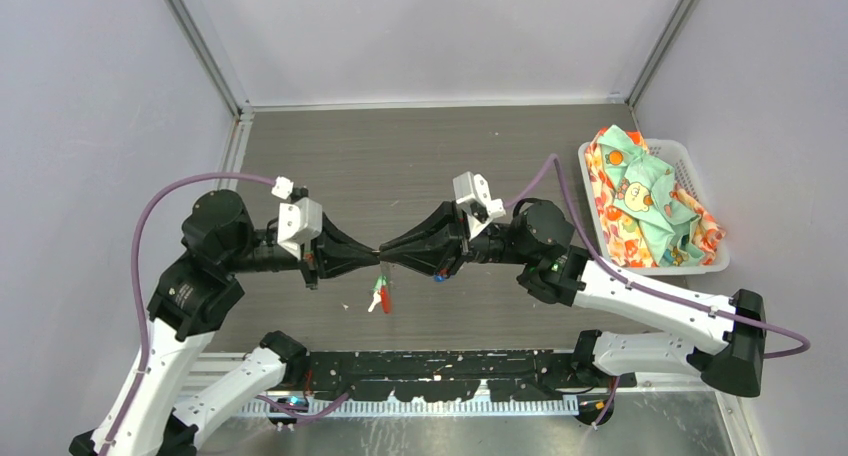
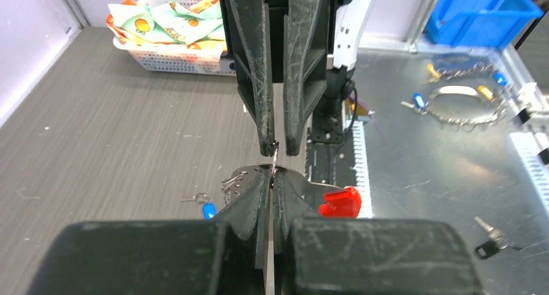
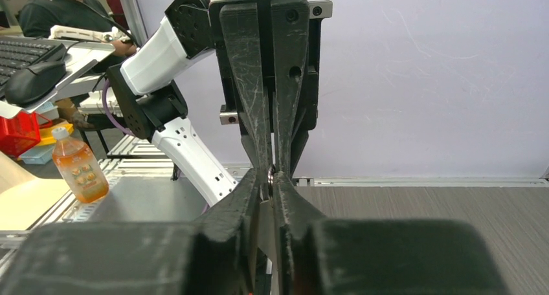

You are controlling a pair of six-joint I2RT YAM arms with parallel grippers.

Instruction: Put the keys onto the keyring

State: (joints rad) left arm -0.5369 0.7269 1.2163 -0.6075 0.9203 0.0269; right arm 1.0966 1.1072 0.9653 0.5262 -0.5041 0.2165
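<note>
My left gripper (image 1: 372, 252) and right gripper (image 1: 388, 250) meet tip to tip above the table's middle. The left is shut and the right is opening on the same thin silvery metal part of the keyring (image 2: 274, 167), which shows edge-on as a small ring (image 3: 268, 176) in the right wrist view. The keyring's red piece (image 2: 339, 202) sits just below the left fingers, with chain links (image 2: 233, 178) beside them. From above, the red piece (image 1: 386, 298) and a green-headed key (image 1: 379, 283) show under the grippers. A blue-headed key (image 2: 207, 211) lies on the table.
A white basket of patterned cloths (image 1: 700, 261) stands at the right edge. Off the table on the metal bench lie other chains with keys (image 2: 463, 107), a black key (image 2: 489, 243) and a blue bin (image 2: 482, 13). A drink bottle (image 3: 78, 172) stands outside.
</note>
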